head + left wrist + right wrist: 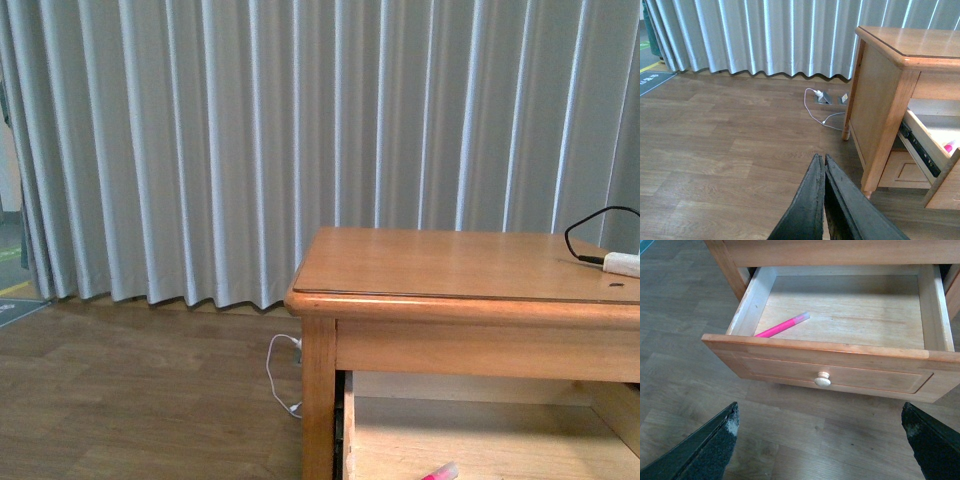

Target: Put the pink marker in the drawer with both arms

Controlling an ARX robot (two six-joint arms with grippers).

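The pink marker (782, 325) lies flat inside the open drawer (825, 354), near its front left corner, pale cap end toward the middle. Its tip also shows in the front view (441, 472) and the left wrist view (949, 147). The drawer is pulled out from under the wooden table (460, 265), with its round knob (822, 380) facing my right gripper (820, 422). That gripper hangs open over the floor in front of the drawer, holding nothing. My left gripper (821, 159) is shut and empty, over the floor to the side of the table.
A white plug with a black cable (618, 262) rests on the tabletop's right end. A white cable (817, 107) trails across the wood floor to a floor socket by the grey curtain (300, 140). A table leg (885, 135) stands beside the left gripper.
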